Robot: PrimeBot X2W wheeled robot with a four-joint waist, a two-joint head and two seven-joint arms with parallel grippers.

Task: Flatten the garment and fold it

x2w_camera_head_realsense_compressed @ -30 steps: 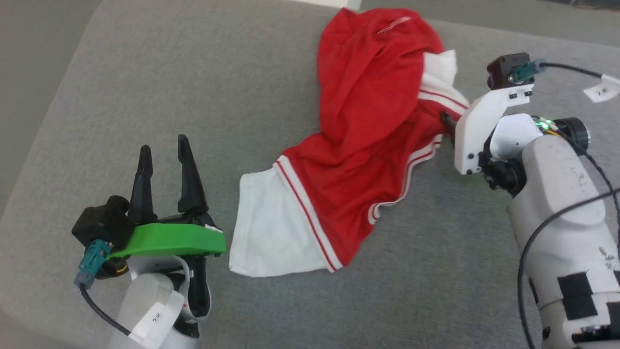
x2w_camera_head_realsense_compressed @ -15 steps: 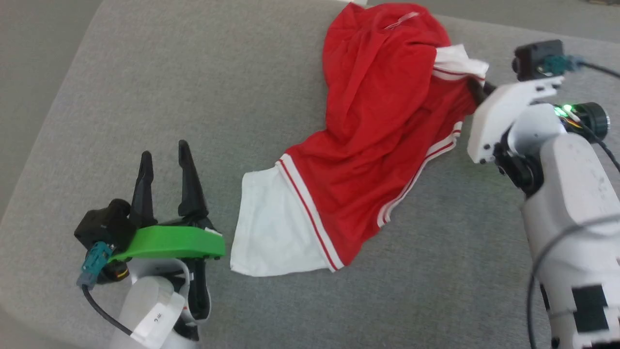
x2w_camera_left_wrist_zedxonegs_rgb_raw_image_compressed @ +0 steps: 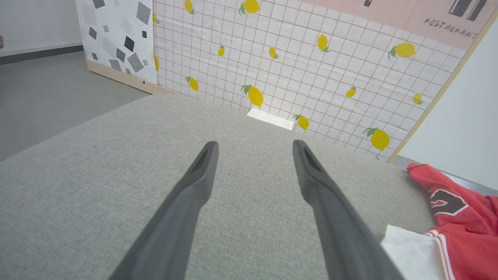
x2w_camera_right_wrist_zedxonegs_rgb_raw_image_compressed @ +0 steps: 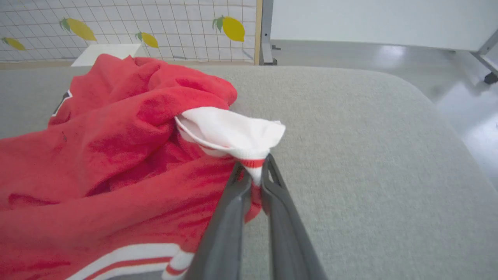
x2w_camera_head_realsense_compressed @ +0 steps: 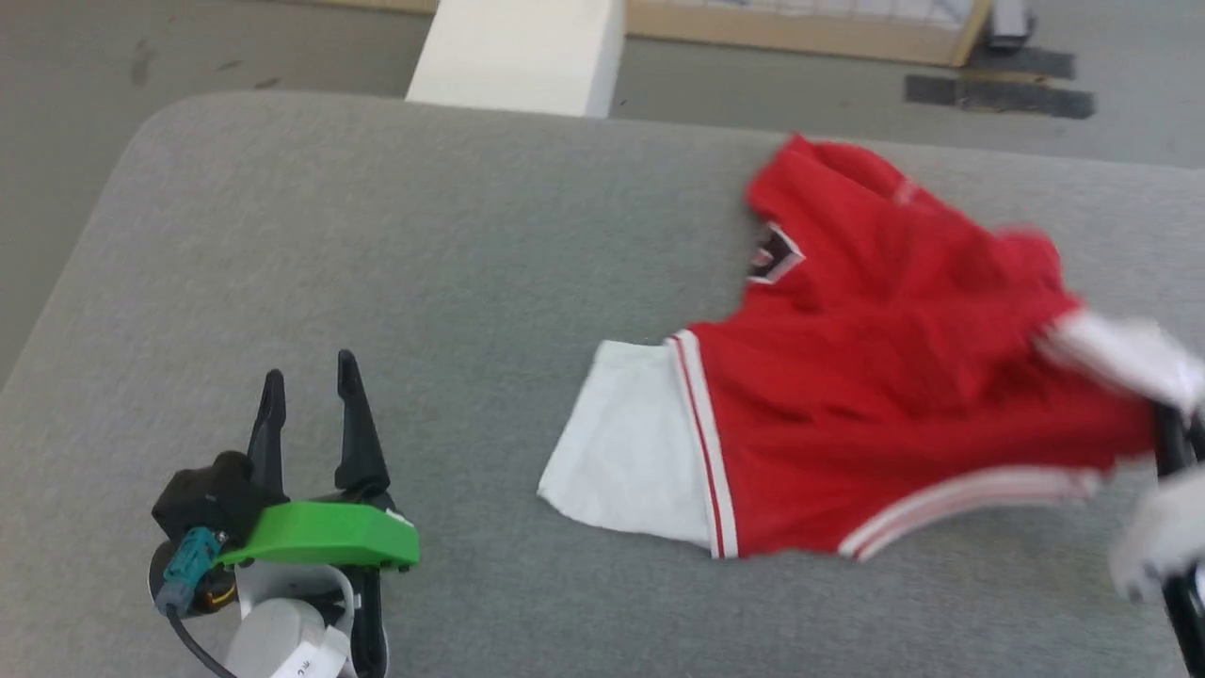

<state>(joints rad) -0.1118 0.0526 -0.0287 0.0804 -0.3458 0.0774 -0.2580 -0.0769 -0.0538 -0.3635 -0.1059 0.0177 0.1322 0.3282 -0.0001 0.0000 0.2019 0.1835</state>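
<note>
The red shirt (x2w_camera_head_realsense_compressed: pixel 894 377) lies crumpled on the grey cushion (x2w_camera_head_realsense_compressed: pixel 424 235), filling the right half of the head view. One white sleeve (x2w_camera_head_realsense_compressed: pixel 631 461) is spread flat toward the centre. The right gripper (x2w_camera_right_wrist_zedxonegs_rgb_raw_image_compressed: pixel 253 165) pinches the striped hem of the second sleeve (x2w_camera_right_wrist_zedxonegs_rgb_raw_image_compressed: pixel 233 132), jaws nearly together. At lower left the left gripper (x2w_camera_head_realsense_compressed: pixel 311 377) stands wide and empty, apart from the shirt.
</note>
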